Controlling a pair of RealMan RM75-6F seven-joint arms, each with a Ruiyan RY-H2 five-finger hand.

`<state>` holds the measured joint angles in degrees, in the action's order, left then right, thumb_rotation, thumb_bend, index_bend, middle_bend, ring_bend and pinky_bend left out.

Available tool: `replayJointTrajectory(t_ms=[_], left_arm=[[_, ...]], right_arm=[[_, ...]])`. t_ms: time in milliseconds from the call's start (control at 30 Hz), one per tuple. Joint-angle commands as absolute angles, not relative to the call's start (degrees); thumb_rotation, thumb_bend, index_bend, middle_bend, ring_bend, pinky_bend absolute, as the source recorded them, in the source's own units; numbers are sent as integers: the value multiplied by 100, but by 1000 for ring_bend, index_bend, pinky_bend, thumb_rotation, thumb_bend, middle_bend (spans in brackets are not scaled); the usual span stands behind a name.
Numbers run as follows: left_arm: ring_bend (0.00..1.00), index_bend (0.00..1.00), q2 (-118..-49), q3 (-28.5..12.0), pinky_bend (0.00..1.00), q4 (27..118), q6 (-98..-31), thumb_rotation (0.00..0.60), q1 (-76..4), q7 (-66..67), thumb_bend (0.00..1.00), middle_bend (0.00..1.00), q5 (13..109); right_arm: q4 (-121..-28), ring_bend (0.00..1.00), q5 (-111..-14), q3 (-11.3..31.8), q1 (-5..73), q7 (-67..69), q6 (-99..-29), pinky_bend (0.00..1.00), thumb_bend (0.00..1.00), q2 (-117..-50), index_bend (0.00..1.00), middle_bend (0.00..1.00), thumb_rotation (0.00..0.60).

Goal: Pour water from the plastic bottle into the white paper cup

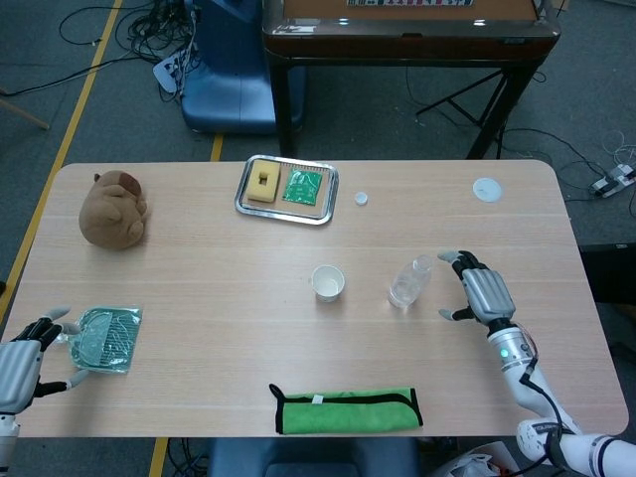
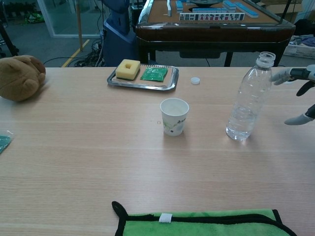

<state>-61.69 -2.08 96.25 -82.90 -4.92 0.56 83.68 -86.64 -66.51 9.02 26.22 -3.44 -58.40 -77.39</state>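
Note:
The clear plastic bottle [image 1: 408, 283] [image 2: 250, 98] stands upright and uncapped on the table, right of the white paper cup [image 1: 328, 282] [image 2: 174, 116]. My right hand [image 1: 480, 289] [image 2: 300, 93] hovers open a short way to the bottle's right, fingers spread and apart from it. The bottle's white cap [image 1: 361, 198] [image 2: 195, 80] lies behind the cup. My left hand [image 1: 25, 353] hovers open above the table's front left corner, by a green packet [image 1: 104, 339].
A metal tray [image 1: 248, 207] [image 2: 142, 85] with a yellow sponge and a green packet sits at the back. A brown plush toy [image 1: 114, 210] [image 2: 19, 77] lies at the left. A green cloth [image 1: 346, 409] [image 2: 202, 223] lies along the front edge. A white disc [image 1: 487, 189] lies far right.

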Motion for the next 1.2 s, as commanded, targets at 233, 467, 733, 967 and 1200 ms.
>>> replayJointTrajectory(t_ms=[233, 467, 733, 967, 1200], left_arm=[[272, 380, -6176, -181, 494, 9713, -8355, 600, -493, 189, 68, 192, 8483], [272, 380, -6190, -152, 494, 9773, -8396, 600, -490, 303, 68, 192, 8571], [272, 380, -6234, -105, 494, 9821, -8414, 600, -492, 465, 68, 192, 8666], [272, 380, -6272, -74, 494, 9845, -8461, 600, -489, 581, 68, 192, 8770], [272, 380, -6263, -78, 494, 9891, -8577, 600, -463, 592, 68, 193, 8859]], right_arm=[[-10317, 72, -6116, 456, 2170, -2037, -6534, 259, 0, -6697, 163, 154, 600], [-10745, 72, -6564, 146, 1738, -2431, -7317, 259, 0, -6389, 163, 155, 600], [-10935, 72, -7231, -166, 1191, -2332, -8037, 259, 0, -6146, 163, 155, 600], [-10773, 72, -7903, -431, 702, -2417, -8657, 259, 0, -6221, 163, 155, 600], [-10807, 72, -8256, -507, 411, -2530, -8975, 259, 0, -6171, 163, 155, 600]])
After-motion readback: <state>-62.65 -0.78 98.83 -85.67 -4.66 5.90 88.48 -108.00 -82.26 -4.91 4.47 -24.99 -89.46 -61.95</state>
